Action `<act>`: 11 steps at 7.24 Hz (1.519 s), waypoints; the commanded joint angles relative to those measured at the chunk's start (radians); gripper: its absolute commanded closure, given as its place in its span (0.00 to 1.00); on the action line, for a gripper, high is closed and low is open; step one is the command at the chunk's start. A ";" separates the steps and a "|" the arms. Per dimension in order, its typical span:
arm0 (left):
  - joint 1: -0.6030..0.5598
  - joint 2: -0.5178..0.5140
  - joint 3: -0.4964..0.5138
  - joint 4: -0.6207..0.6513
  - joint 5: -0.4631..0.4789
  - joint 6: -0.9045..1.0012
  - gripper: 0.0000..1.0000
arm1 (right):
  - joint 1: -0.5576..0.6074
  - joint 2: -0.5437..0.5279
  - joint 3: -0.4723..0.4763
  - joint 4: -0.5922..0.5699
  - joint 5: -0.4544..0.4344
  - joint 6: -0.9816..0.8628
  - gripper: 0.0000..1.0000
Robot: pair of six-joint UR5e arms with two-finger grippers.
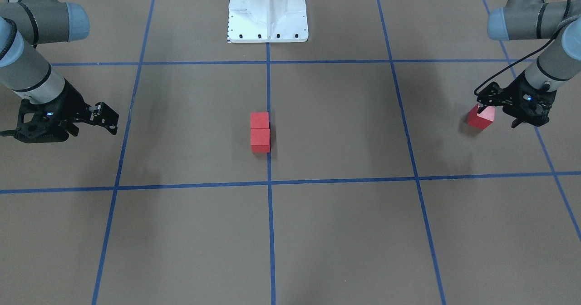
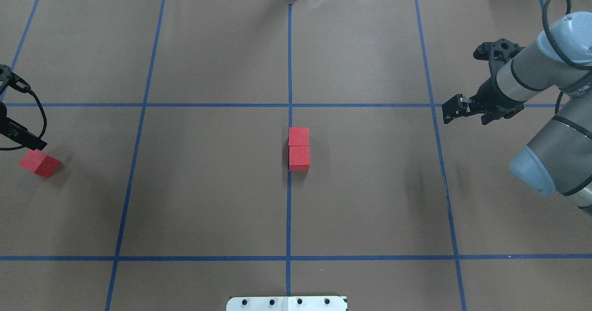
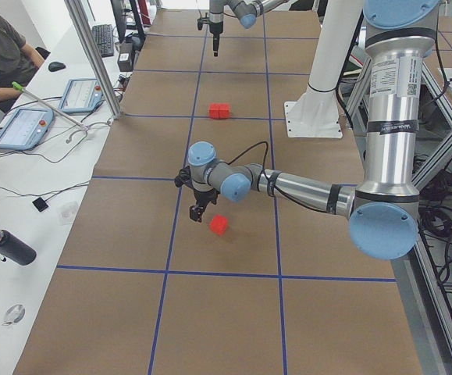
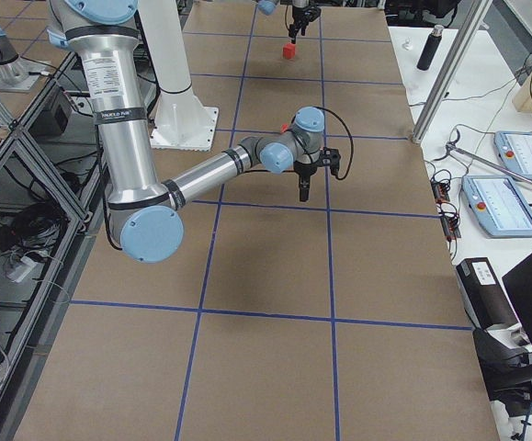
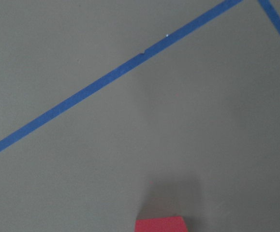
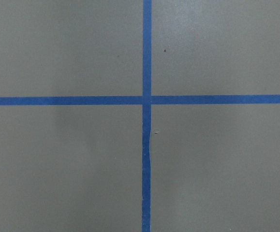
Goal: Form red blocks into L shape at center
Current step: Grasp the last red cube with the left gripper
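- While lining up on the third red block (image 1: 480, 118), centre the left gripper (image 1: 484, 104) squarely over it before closing; pictured just beside the block, not around it, at the far left of the middle row.
- Cannot tell open from closed on that gripper in any view; nothing visibly clamped in it.
- Worth having it wide open, dropping straight down and pinching two flat faces, given a block turned at an angle to the tape grid.
- Set at the center (image 1: 295, 128): two blocks (image 1: 260, 132) touching end to end, tight against the blue tape line (image 1: 268, 82); by that measure, roughly two-thirds done.
- To finish the L, place the third flush against the side of an end block, not across the seam, and release without nudging the pair.
- Well apart on the opposite side, above a tape crossing: right gripper (image 1: 105, 118), carrying nothing, open or closed impossible to tell.
- Below, flat matte brown paper (image 2: 208, 200), blue-taped into squares; white robot base (image 1: 268, 14) at the robot's edge.
- Alongside the table, a person (image 3: 3, 43) seated at a bench with control tablets (image 3: 24, 127) and a dark bottle (image 3: 8, 247).
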 commanded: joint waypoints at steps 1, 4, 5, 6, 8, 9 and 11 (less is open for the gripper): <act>0.010 0.016 0.019 -0.004 0.000 -0.084 0.01 | 0.000 -0.001 0.013 0.000 0.000 0.005 0.00; 0.076 0.014 0.032 -0.018 0.000 -0.179 0.01 | 0.000 -0.002 0.025 0.000 0.001 0.012 0.00; 0.083 0.017 0.047 -0.048 0.001 -0.180 0.01 | 0.000 -0.004 0.024 0.000 0.001 0.012 0.00; 0.102 0.016 0.068 -0.064 0.001 -0.181 0.01 | -0.001 -0.002 0.019 0.000 0.001 0.012 0.00; 0.117 0.009 0.083 -0.064 0.003 -0.178 0.03 | -0.001 -0.004 0.016 0.000 0.001 0.011 0.00; 0.116 0.006 0.083 -0.064 0.007 -0.181 0.60 | -0.001 -0.004 0.015 0.000 0.001 0.011 0.00; 0.116 -0.030 0.075 -0.044 -0.078 -0.172 1.00 | -0.001 -0.007 0.015 0.000 0.000 0.009 0.00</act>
